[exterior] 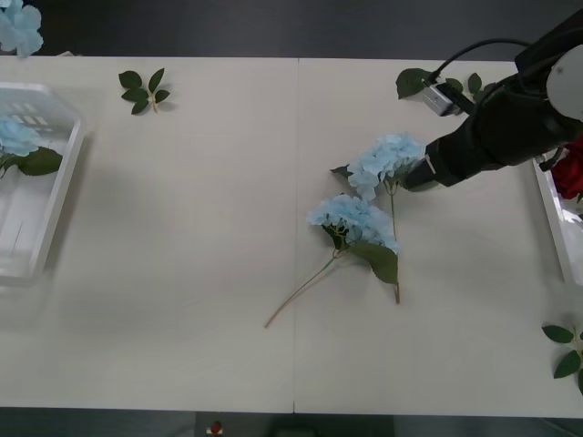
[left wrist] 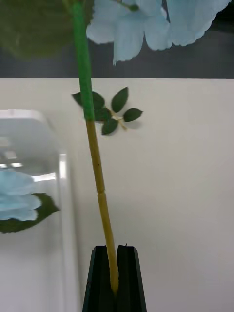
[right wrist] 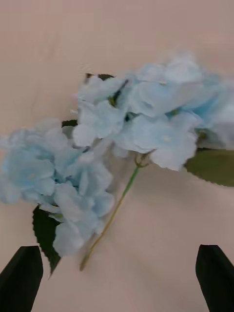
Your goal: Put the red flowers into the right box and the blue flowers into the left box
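left gripper [left wrist: 115, 280] is clamping its black fingers [left wrist: 100, 278] on a yellow-green stem | blue flower [left wrist: 146, 22] is hanging blurred close to the camera | left box [left wrist: 61, 170] is holding another blue bloom [left wrist: 17, 200] | leaf sprig [left wrist: 112, 112] is lying on the table [left wrist: 180, 195]

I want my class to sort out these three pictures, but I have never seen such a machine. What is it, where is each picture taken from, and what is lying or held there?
It is a two-armed robot sorting artificial flowers. The overhead picture looks down on a table. Two blue flowers lie loose mid-table, and the right gripper, fingers open, hovers by them; its wrist camera gives the close-up. The other wrist picture shows the left gripper shut on a blue flower's stem. One blue flower lies in the left box. A red flower shows in the right box. Loose leaf sprigs lie around.
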Action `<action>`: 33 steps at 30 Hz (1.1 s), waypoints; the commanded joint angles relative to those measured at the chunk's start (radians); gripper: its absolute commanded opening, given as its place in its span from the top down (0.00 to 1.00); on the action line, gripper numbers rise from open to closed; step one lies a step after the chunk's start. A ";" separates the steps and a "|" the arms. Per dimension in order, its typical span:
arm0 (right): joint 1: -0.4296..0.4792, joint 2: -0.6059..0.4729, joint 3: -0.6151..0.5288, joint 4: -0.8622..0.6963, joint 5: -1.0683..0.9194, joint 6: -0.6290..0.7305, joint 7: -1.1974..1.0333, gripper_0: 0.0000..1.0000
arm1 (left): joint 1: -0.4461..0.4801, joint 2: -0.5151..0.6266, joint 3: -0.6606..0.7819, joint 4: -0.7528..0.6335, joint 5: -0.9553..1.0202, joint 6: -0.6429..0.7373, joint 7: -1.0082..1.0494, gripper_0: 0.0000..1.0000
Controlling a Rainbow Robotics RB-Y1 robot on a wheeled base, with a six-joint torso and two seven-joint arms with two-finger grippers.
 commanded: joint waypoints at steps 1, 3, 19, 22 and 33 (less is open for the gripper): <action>-0.053 0.001 0.026 0.062 0.063 0.005 -0.080 0.09 | 0.059 0.059 0.021 -0.017 -0.069 -0.071 0.016 1.00; -0.053 0.018 0.040 0.097 0.103 0.006 -0.108 0.09 | 0.088 0.062 0.023 -0.017 -0.121 -0.116 0.021 1.00; -0.053 0.249 0.049 0.286 0.335 -0.023 -0.109 0.09 | 0.089 0.062 0.045 0.214 -0.400 -0.354 0.004 1.00; -0.053 0.283 0.049 0.299 0.362 -0.018 -0.112 0.09 | 0.089 0.062 0.032 0.225 -0.409 -0.369 0.002 1.00; -0.053 0.372 0.043 0.367 0.427 -0.023 -0.102 0.09 | 0.089 0.062 0.014 0.225 -0.398 -0.369 -0.012 0.36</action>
